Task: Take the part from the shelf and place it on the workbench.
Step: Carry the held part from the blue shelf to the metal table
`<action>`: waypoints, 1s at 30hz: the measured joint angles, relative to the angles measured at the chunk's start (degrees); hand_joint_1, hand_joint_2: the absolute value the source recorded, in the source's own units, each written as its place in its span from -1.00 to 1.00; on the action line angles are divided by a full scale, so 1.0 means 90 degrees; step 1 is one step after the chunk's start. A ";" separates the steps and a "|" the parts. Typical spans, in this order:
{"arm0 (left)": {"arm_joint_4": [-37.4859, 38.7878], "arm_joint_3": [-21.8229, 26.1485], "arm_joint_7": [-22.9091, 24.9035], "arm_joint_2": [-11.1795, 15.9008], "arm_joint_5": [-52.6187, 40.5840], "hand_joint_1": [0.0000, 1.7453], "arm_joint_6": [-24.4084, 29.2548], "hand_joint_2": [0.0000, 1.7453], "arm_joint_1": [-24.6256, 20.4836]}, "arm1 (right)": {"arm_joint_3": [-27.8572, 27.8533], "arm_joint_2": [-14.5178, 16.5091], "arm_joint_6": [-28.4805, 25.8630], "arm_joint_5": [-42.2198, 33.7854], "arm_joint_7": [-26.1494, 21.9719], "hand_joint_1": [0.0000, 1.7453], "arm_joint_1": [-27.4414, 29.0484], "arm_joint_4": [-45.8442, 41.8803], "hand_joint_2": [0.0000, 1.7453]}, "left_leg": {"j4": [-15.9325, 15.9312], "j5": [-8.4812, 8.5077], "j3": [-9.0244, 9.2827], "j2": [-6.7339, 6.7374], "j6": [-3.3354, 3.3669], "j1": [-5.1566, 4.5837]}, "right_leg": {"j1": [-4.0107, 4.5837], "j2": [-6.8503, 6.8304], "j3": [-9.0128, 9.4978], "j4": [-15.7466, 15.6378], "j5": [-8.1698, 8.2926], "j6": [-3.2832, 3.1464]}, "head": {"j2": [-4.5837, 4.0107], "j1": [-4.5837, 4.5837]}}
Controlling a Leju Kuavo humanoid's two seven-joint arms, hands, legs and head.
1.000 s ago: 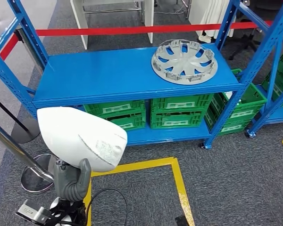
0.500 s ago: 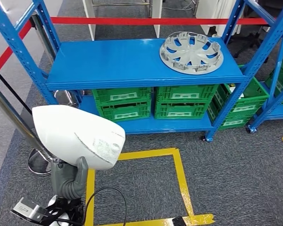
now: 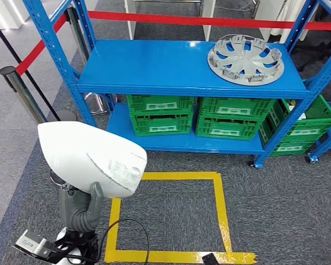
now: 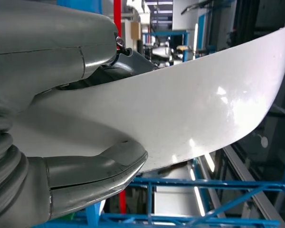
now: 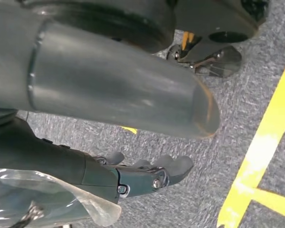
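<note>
Low at my left side, a curved white part sits gripped in my left hand.
Its underside hides most of my fingers; only the thumb and one upper finger clamp its edge; my right hand hangs empty, fingers loosely apart, over grey carpet; yellow floor tape frames open floor before the blue shelf; a hubcap lies on top; green crates below, contents unclear.

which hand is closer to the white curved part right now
Left. The left hand grips the white curved part from below, thumb and fingers clamped on its edge. The right hand hangs by the floor with nothing in it, apart from the part.
</note>
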 joint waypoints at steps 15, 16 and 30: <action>0.0015 0.0021 0.0010 0.0046 -0.0045 1.00 0.0037 1.00 -0.0007 | 0.0000 0.0010 0.0135 0.0073 0.0063 -1.00 -0.0022 0.0000 -1.00 | -0.0013 -0.0123 0.0121 0.0767 -0.0015 0.0052 | 0.0018 -0.0969 -0.0140 0.0087 0.0032 0.0125 | 0.0000 -0.0055; 0.0015 0.0026 0.0010 0.0045 -0.0047 1.00 0.0038 1.00 -0.0006 | 0.0002 0.0010 0.0144 0.0088 0.0080 -1.00 -0.0028 0.0000 -1.00 | -0.0031 -0.0096 0.0111 0.0712 0.0031 0.0061 | 0.0005 -0.0910 -0.0169 0.0134 -0.0022 0.0162 | 0.0000 -0.0050; 0.0015 0.0100 -0.0013 -0.0010 -0.0075 1.00 0.0145 1.00 0.0025 | 0.0004 -0.0039 0.0071 0.0162 0.0245 -1.00 0.0010 0.0000 -1.00 | 0.0055 0.0097 -0.0165 -0.0268 -0.0041 0.0088 | -0.0071 0.0225 -0.0080 0.0138 -0.0075 0.0098 | 0.0000 -0.0011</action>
